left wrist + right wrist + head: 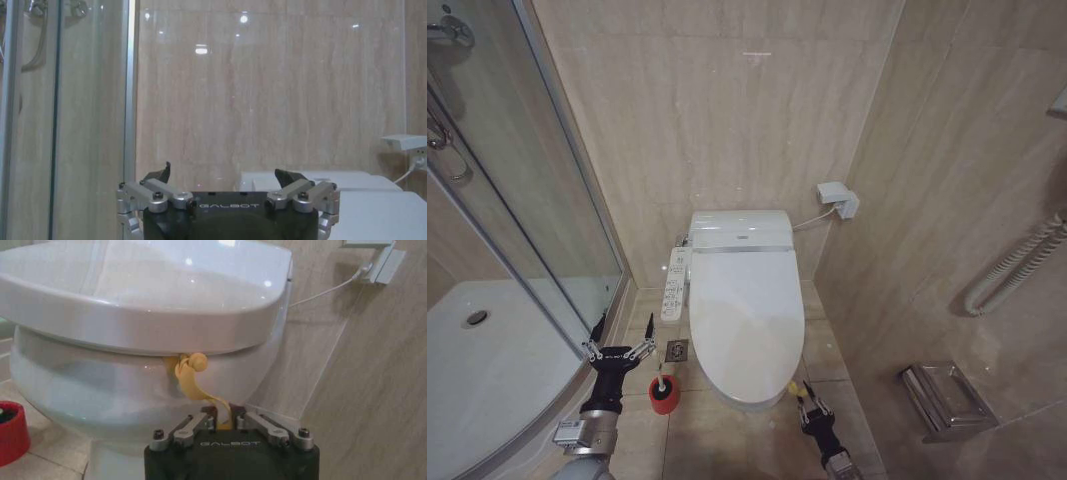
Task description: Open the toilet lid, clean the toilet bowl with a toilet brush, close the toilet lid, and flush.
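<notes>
Currently the toilet lid [745, 318] is down, flat over the toilet bowl [100, 385], long axis running from the far wall toward the near edge of the floor. A yellow strap [193, 385] is tied at the lid's near-right rim and hangs down the front of the bowl.

Key relation: the strap dangles straight down into the right pincer [812, 409], which sits low at the near-right corner of the bowl, just under the lid's rim. Right arm is clearly the nearer one to the strap. From the right wrist view, the right pincer's fingers [200, 421] are drawn close together with the strap's tail passing between them; it looks clenched on the strap, lid not yet raised. Judgement: lifting calls for an upward and far-ward pull, hinging the lid about its far edge.

Left pincer [618, 352] stands on the left of the toilet, near the shower glass [547, 230], fingers spread wide, holding nothing. The toilet brush [663, 390] stands in its red holder on the floor just to the right of that pincer, between it and the bowl, untouched.

Step in hand: opening the lid; task is at its start.
</notes>
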`<state>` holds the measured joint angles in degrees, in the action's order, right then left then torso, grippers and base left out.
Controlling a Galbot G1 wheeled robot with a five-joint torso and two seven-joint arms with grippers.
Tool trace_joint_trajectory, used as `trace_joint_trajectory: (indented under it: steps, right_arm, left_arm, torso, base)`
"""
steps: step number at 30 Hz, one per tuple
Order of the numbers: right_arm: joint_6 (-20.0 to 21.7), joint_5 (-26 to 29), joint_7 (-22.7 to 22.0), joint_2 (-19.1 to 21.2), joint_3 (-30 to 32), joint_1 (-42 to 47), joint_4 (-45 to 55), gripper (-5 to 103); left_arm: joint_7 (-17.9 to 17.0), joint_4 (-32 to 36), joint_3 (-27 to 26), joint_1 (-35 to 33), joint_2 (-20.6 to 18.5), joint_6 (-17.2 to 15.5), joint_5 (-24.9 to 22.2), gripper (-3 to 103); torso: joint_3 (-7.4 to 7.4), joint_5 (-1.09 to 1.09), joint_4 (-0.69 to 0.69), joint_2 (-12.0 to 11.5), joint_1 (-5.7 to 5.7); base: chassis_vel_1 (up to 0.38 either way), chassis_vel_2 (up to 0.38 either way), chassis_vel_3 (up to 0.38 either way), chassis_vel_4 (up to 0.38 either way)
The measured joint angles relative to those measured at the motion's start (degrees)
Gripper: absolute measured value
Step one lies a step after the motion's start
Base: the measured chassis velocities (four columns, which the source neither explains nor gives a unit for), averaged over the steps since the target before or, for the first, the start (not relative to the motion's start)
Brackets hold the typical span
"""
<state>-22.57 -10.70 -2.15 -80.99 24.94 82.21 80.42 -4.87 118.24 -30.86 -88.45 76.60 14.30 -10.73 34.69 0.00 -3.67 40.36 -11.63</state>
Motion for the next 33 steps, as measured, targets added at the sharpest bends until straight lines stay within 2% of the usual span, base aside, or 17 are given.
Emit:
trace_joint_trajectory:
  steps: [3, 4, 15, 26, 33]
  right_arm:
    - [0.0, 0.0, 0.0, 0.0, 0.1, 0.0, 0.1, 28]
    - [-0.1, 0.0, 0.0, 0.0, 0.1, 0.0, 0.1, 3]
    - [-0.5, 3.8, -0.6, -0.9, 2.9, 1.5, 5.2, 1]
    - [-1.4, 10.6, -1.9, -1.8, 5.3, 2.6, 11.1, 1]
    - [1.1, 13.4, -2.9, -1.7, 5.4, 1.8, 17.3, 1]
  left_arm:
    - [0.0, 0.0, 0.0, 0.0, 0.0, 0.0, 0.0, 100]
    - [0.0, 0.0, 0.0, 0.0, 0.0, 0.0, 0.0, 100]
    - [0.0, 0.0, 0.0, 0.0, 0.0, 0.0, 0.0, 100]
    - [0.0, 0.0, 0.0, 0.0, 0.0, 0.0, 0.0, 100]
    - [0.0, 0.0, 0.0, 0.0, 0.0, 0.0, 0.0, 100]
  torso:
    - [0.00, 0.00, 0.00, 0.0, 0.00]
    - [0.00, 0.00, 0.00, 0.0, 0.00]
    - [0.00, 0.01, 0.01, 0.0, 0.00]
    - [0.00, 0.01, 0.01, 0.0, 0.00]
    - [0.00, 0.01, 0.00, 0.0, 0.00]
  base:
    - [0.000, 0.000, 0.000, 0.000]
    - [0.000, 0.000, 0.000, 0.000]
    - [0.000, 0.000, 0.000, 0.000]
    - [0.000, 0.000, 0.000, 0.000]
    - [0.000, 0.000, 0.000, 0.000]
